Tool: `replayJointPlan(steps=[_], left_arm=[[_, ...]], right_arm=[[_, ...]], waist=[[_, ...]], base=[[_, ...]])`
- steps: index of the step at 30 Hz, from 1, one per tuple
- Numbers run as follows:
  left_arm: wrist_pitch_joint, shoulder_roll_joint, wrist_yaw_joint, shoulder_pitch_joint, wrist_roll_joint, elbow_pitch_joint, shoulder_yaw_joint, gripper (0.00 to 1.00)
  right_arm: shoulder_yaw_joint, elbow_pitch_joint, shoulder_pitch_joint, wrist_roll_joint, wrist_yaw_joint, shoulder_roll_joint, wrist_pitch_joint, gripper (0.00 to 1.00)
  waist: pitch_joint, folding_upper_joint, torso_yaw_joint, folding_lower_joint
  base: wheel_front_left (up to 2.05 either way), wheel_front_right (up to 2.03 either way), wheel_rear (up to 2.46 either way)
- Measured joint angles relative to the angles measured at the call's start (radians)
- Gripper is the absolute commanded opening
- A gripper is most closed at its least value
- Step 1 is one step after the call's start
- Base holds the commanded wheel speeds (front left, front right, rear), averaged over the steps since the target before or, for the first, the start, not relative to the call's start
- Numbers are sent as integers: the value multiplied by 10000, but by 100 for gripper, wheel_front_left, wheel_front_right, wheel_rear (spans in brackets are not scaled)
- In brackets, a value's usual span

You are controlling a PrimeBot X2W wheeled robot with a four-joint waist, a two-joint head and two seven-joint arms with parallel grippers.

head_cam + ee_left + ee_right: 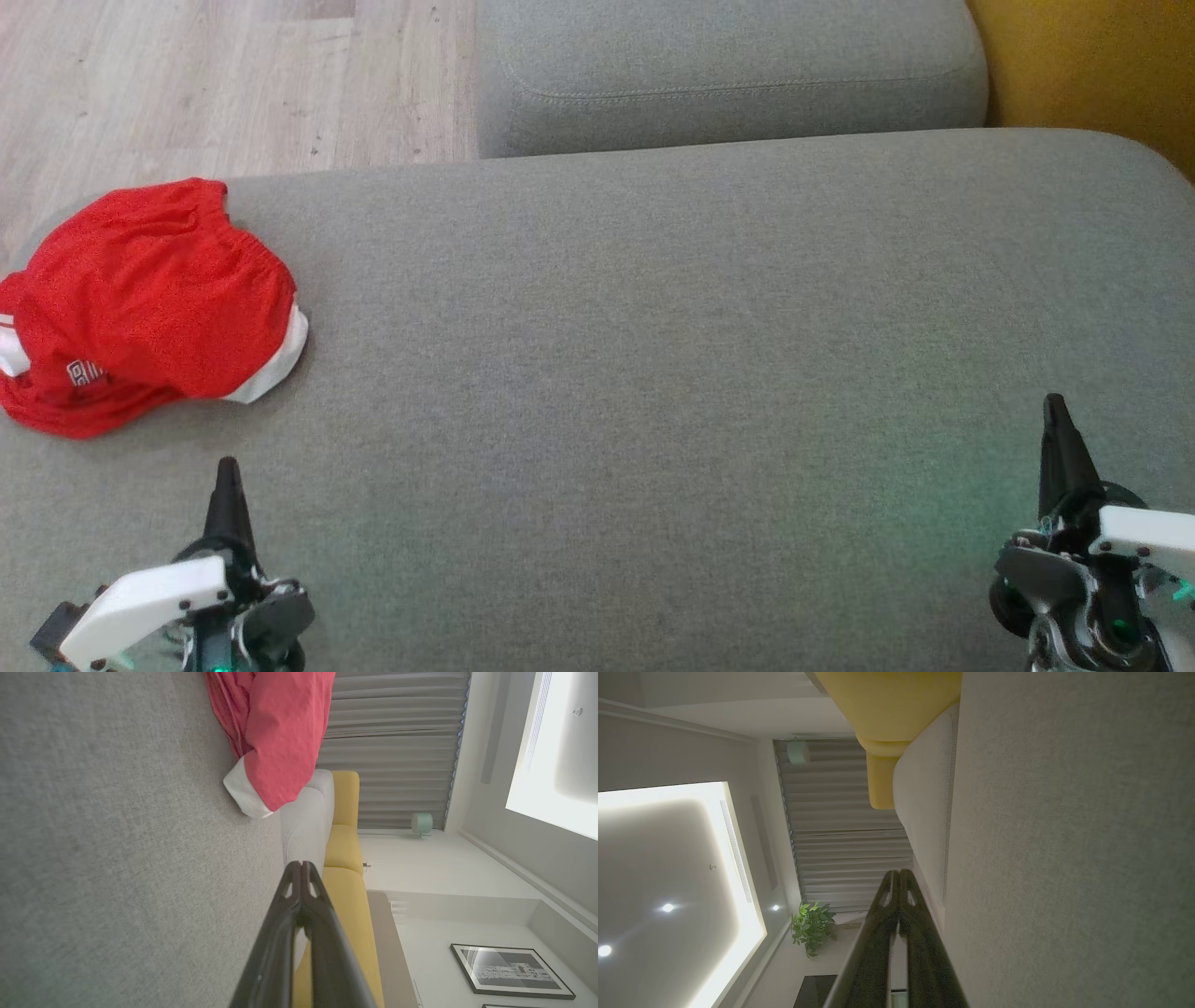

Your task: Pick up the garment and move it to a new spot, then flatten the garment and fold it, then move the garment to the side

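Your red garment (149, 299) sits bundled at the far left end of the grey seat cushion (653, 373), right at the corner where the cushion meets the wooden floor (187, 84). White trim curls along its right edge, and a small white logo shows low on its left side.

Now the left jaws: they hover just below the garment in the head view, on the robot's side of it, near but clear of the fabric. The dark fingers (227, 504) point up toward its lower edge. From the left wrist view the garment (280, 732) lies ahead of the tips and off to one side, and the fingers (280, 933) are pressed tip to tip: clenched, gripping nothing.

Over to the right jaws: they are well apart from the garment, across the whole cushion at the lower right. Those fingers (1060, 457) are clenched too; in the right wrist view the fingers (878, 933) meet at the tips, empty, with bare cushion (1064, 858) alongside.
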Motion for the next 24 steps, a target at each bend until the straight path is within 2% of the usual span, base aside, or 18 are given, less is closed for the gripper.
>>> replayJointPlan(steps=[18,19,24], left_arm=[[0,0,0,0,0,0,0,0],[0,0,0,0,0,0,0,100],[-13,-19,13,438,0,583,-125,100]], right_arm=[[0,0,0,0,0,0,0,0],[0,0,0,0,0,0,0,100],[36,635,422,0,0,54,-13,100]], waist=[[0,0,0,0],[0,0,0,0],[0,0,0,0]], base=[[0,0,0],[0,0,0],[0,0,0]])
